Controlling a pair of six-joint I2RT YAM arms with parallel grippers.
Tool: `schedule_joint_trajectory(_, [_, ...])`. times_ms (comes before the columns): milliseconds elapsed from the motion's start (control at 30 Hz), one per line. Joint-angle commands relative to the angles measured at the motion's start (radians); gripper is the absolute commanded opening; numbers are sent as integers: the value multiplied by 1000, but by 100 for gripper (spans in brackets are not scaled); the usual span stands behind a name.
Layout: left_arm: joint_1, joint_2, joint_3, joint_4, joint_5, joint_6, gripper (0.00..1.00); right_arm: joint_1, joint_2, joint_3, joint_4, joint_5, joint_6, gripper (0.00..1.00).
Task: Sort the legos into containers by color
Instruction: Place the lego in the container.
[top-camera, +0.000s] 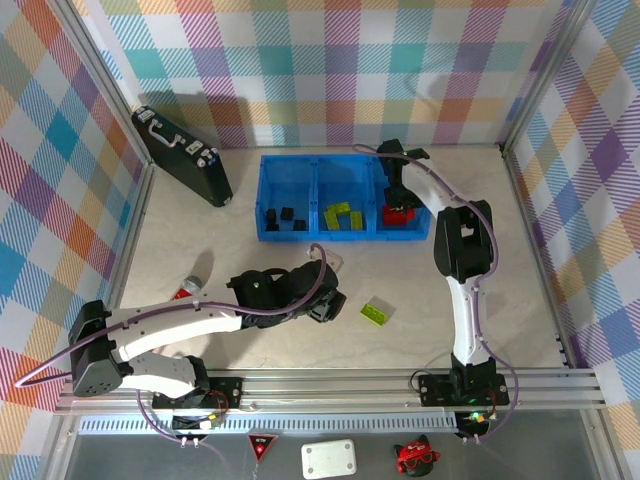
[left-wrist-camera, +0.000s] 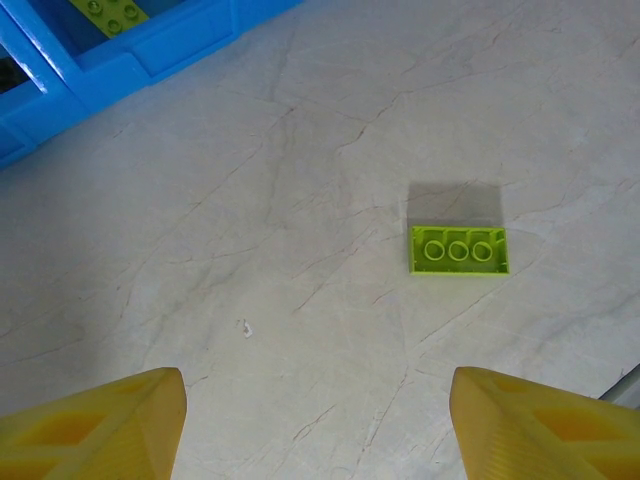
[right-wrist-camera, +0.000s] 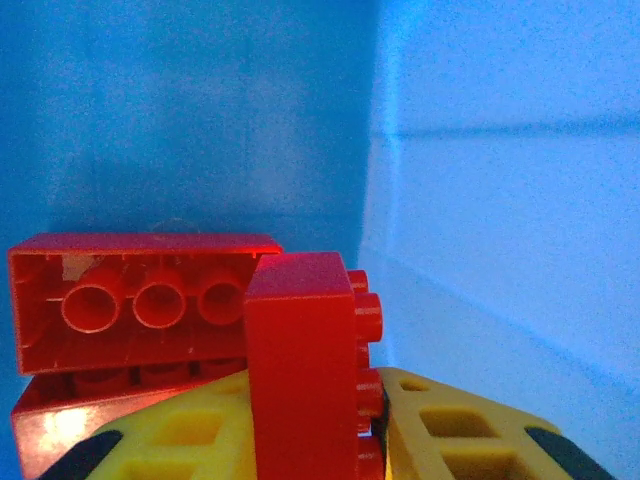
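- The pale, veined surface carries the sorting job. A black briefcase lies at its far left. No brand, label or lettering can be read anywhere.
- The blue bin sits at the far middle with three compartments in a row: black legos on the left, green legos in the centre, red legos on the right.
- The right gripper is down inside the right compartment, clamped on a red lego turned on its long side. It is just beside a second red brick whose hollow underside faces the camera.
- The left gripper hovers over the bare near surface, fingers apart with nothing between them.
- The lime green lego lies alone on the near surface, to the right of the left gripper and well apart from the bin, hollow underside up.
- Handling, as a judgement: the brick looks light, rigid and tough, but its glossy walls may slip. The safest hold is probably square across the two long flat sides, low on the body.
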Motion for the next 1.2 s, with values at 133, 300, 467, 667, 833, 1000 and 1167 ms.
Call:
schedule_joint_trajectory(133, [-9, -38, -10, -46, -44, -15, 70, -7, 24, 7, 1, 73, -14, 34])
schedule_joint_trajectory(300, [-10, -50, -13, -48, -52, -8, 71, -8, 15, 1, -4, 79, -7, 38])
schedule_joint_trajectory(467, [-9, -47, -5, -58, -59, -4, 71, -7, -7, -6, -5, 83, -8, 40])
schedule_joint_trajectory(667, [-9, -49, -9, -50, -51, -9, 71, -6, -35, -8, -13, 105, -10, 45])
schedule_joint_trajectory(833, [-9, -49, -8, -47, -47, -11, 71, -7, -48, -3, -20, 119, -7, 46])
schedule_joint_trajectory(1000, [-9, -51, -7, -46, -46, -13, 71, -6, -57, 2, -27, 120, -4, 48])
schedule_joint_trajectory(1167, [-9, -53, -7, -44, -44, -15, 71, -1, -79, 3, -36, 120, -2, 49])
